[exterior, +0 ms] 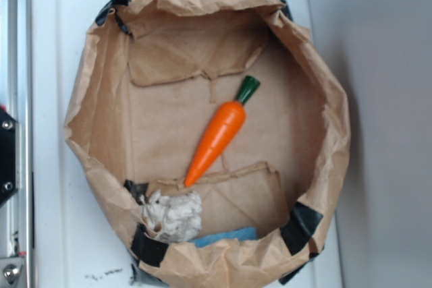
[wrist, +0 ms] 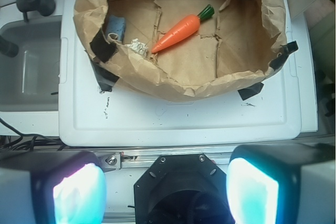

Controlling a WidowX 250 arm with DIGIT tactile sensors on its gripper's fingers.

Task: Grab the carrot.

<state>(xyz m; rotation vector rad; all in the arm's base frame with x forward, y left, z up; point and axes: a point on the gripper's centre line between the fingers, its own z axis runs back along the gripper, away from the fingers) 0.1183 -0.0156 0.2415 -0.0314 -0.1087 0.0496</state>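
White plastic forms the largest surface we record, a lidded bin top [exterior: 54, 99] that carries everything else, with a grey sink-like basin [wrist: 26, 72] just beside it in the wrist view. On the lid sits a brown paper bag [exterior: 324, 99] rolled down into an open-topped tub, its rim crumpled and patched at several corners with strips of black tape [exterior: 300, 224]. We find the carrot [exterior: 217, 136] lying flat on the bag's paper floor, near the middle, glossy orange, its dark green stem cap pointing toward the upper right of the exterior view and its tip toward the lower left, where it touches or nearly touches a raised paper flap. A whitish lumpy wad [exterior: 173, 214] rests against the bag's lower wall, apart from the carrot, and a flat blue piece [exterior: 226, 235] lies just beside the wad, partly hidden under the rim. The gripper [wrist: 168, 187] hangs outside the bag, well apart from the carrot; we see its two fingers [wrist: 79, 192] spread wide at the bottom of the wrist view, with nothing between them
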